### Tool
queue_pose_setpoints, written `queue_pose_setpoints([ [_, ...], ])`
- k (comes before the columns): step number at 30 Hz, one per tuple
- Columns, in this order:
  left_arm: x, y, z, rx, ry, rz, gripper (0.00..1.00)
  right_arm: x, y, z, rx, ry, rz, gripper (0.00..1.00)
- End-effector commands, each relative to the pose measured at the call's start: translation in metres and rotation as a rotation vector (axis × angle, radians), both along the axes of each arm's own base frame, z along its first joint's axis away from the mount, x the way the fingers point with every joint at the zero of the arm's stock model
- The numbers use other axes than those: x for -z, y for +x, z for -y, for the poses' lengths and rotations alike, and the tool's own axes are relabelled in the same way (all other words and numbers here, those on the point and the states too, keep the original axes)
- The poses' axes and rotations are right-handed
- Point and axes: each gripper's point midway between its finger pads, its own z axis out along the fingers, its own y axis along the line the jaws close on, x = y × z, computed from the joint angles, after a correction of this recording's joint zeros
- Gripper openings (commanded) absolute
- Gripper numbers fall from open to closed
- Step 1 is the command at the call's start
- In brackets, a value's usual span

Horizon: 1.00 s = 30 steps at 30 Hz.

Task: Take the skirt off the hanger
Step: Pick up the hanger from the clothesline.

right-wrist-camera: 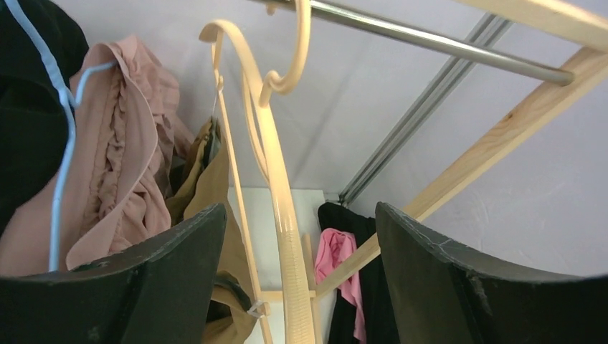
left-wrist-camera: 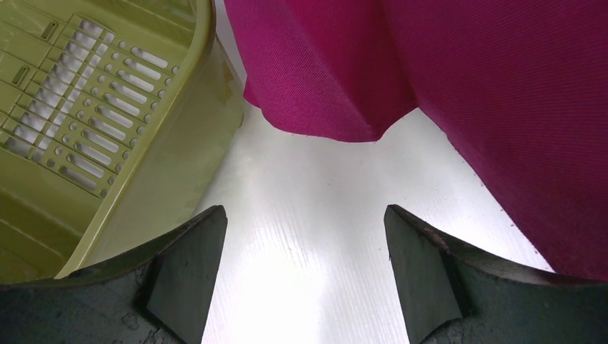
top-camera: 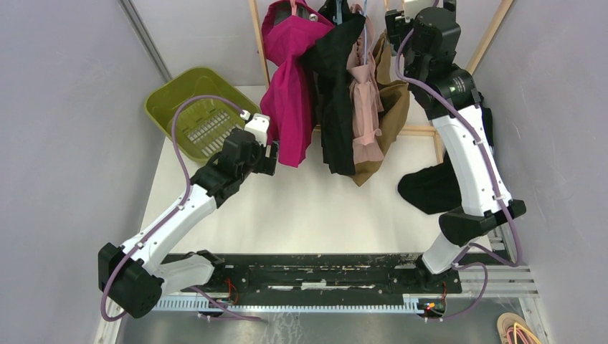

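White counter (top-camera: 301, 215) and grey walls frame your scene. Your left gripper (left-wrist-camera: 305, 222) has its jaws spread wide and holds nothing, with the hem of the magenta cloth garment (top-camera: 287, 93) just ahead. Your right gripper (right-wrist-camera: 297, 208) also has its jaws spread, either side of the cream plastic hanger (right-wrist-camera: 276, 186) without gripping it. Four garments hang in a row: magenta, black (top-camera: 337, 107), pink (top-camera: 366, 100) and the olive-brown fabric skirt (top-camera: 391, 107) at the right end beside that hanger. One black cloth heap (top-camera: 430, 190) lies on the counter, and one green plastic basket (top-camera: 188, 77) sits at its far left.
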Motion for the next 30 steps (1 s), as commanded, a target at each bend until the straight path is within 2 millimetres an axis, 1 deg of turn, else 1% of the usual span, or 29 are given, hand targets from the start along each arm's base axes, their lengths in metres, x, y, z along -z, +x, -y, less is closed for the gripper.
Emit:
queue_pose_setpoints([
  [1,-0.029,0.014,0.004,-0.007,-0.027,0.093,0.88,-0.001,0.002,0.009,-0.02,0.036,-0.006,0.82],
  [2,-0.029,0.014,0.003,-0.009,-0.027,0.094,0.88,0.001,0.004,0.014,-0.013,0.044,-0.009,0.82],
  [5,-0.031,0.015,0.002,-0.017,-0.027,0.105,0.88,0.005,0.011,0.02,-0.009,0.056,-0.015,0.82],
  [10,-0.028,0.016,0.001,-0.027,-0.025,0.102,0.88,0.005,0.023,0.027,0.001,0.068,-0.003,0.82],
  [14,-0.024,0.016,-0.001,-0.038,-0.021,0.099,0.88,0.014,0.037,0.025,-0.014,0.086,-0.015,0.82],
  [19,-0.02,0.017,-0.002,-0.044,-0.011,0.092,0.88,0.02,0.054,0.016,-0.048,0.111,-0.011,0.82],
  [22,-0.018,0.017,-0.003,-0.045,-0.003,0.088,0.88,0.027,0.061,0.015,-0.044,0.11,-0.019,0.81],
  [25,-0.015,0.017,-0.004,-0.048,0.006,0.08,0.88,0.036,0.068,0.018,-0.029,0.106,-0.033,0.78],
  [27,-0.013,0.017,-0.004,-0.049,0.008,0.074,0.88,0.042,0.072,0.019,-0.029,0.113,-0.035,0.72],
  [30,-0.011,0.017,-0.004,-0.048,0.014,0.063,0.88,0.049,0.077,0.018,-0.036,0.132,-0.036,0.66],
])
